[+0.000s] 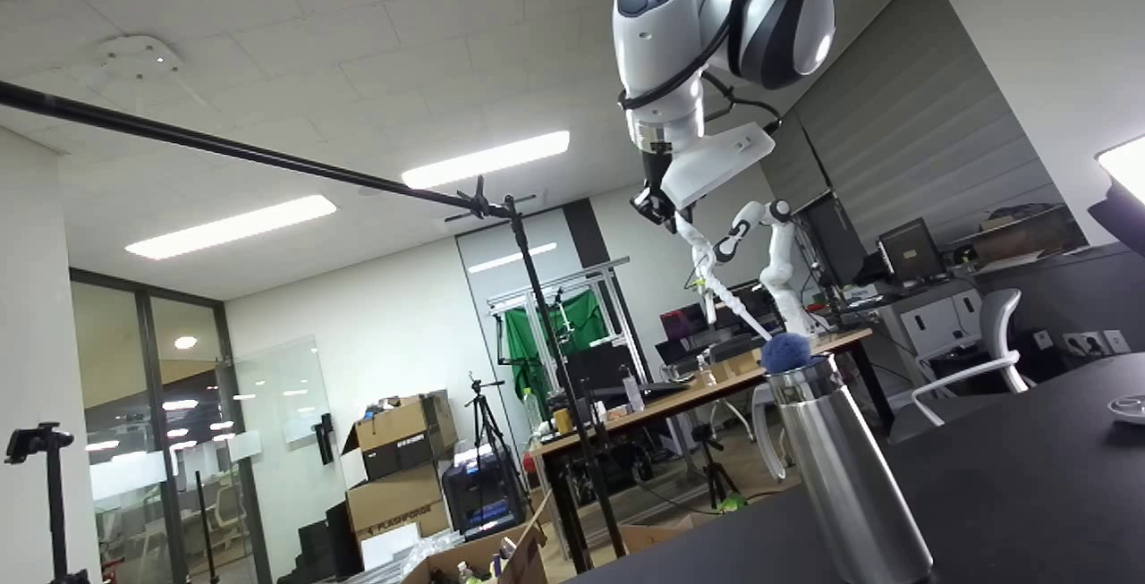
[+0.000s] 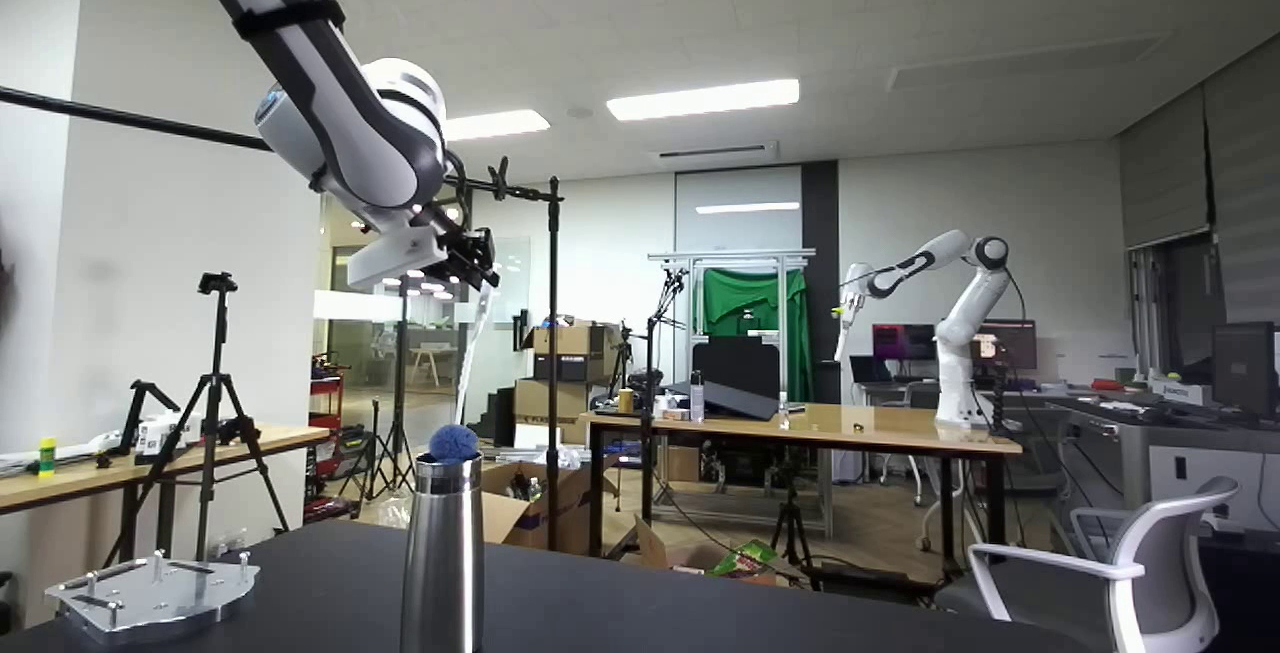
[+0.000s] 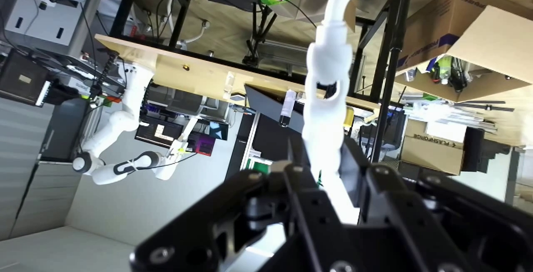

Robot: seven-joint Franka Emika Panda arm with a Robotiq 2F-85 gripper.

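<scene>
My gripper is shut on the upper end of a long white brush handle, which lies between the two finger pads in the wrist view. From the gripper the handle slants down to a fuzzy blue brush head. That blue head is at the mouth of a tall stainless steel tumbler in both exterior views. The front rim hides its lower part, so I cannot tell how deep it sits. The tumbler stands upright on a dark table. In the wrist view the blue head is out of frame.
A metal plate with short posts lies on the table left of the tumbler. Behind stand a black pole, a tripod, a wooden table bearing another robot arm, open cardboard boxes and a chair.
</scene>
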